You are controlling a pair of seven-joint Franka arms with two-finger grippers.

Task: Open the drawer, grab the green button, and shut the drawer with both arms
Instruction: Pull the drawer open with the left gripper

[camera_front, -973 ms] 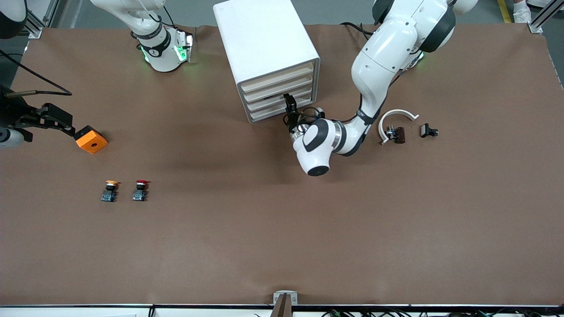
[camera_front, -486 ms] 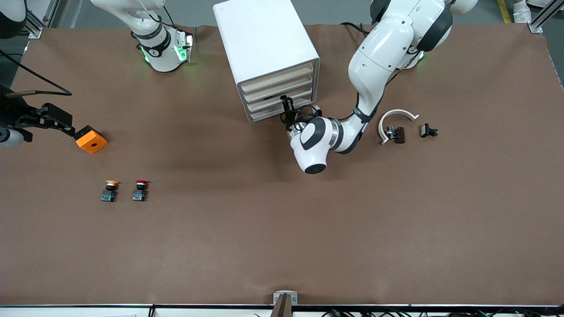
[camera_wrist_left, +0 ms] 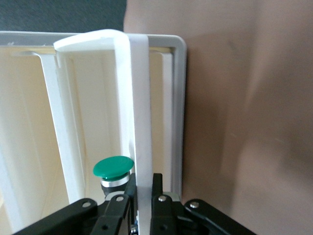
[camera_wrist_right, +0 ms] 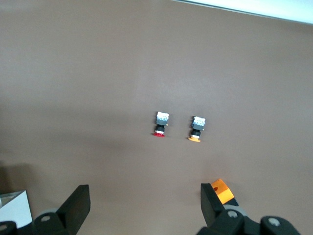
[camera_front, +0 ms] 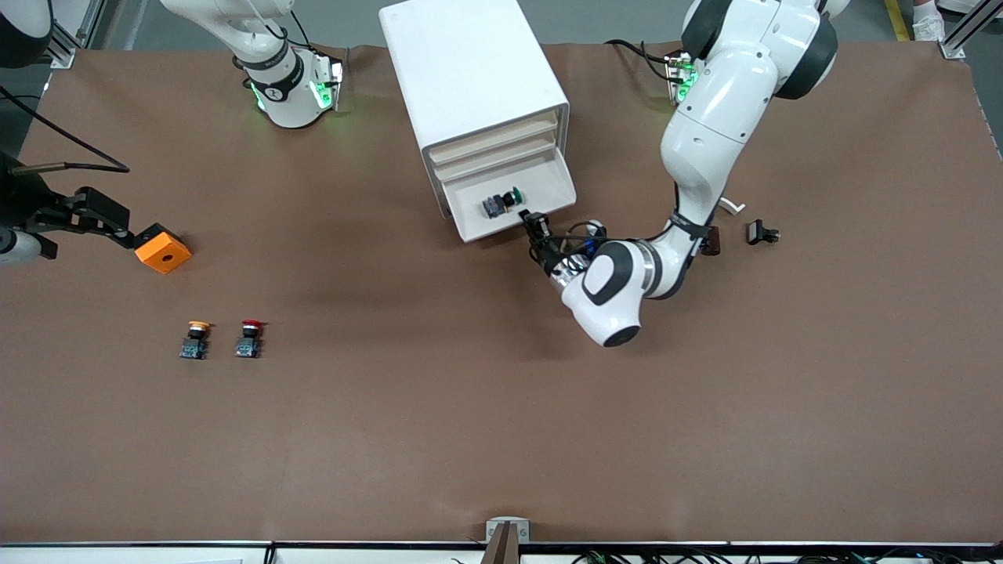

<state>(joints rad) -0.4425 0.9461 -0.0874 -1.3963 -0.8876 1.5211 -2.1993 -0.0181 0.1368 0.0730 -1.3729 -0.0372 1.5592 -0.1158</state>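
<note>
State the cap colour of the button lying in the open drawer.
Green. The button cap shows best in the left wrist view, inside the drawer.

Orange block (camera_front: 162, 248) sits toward the right arm's end of the bench (camera_front: 501, 439); yellow-capped button (camera_front: 194, 340) and red-capped button (camera_front: 249, 338) side by side, nearer the camera.

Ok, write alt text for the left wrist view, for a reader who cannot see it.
The left gripper, black with two fingers, is shut on the thin white front edge of the pulled-out shallow white drawer. Just inside that edge sits the small push button with a green round cap. Beside the white boxy cabinet is the brown table.
</note>
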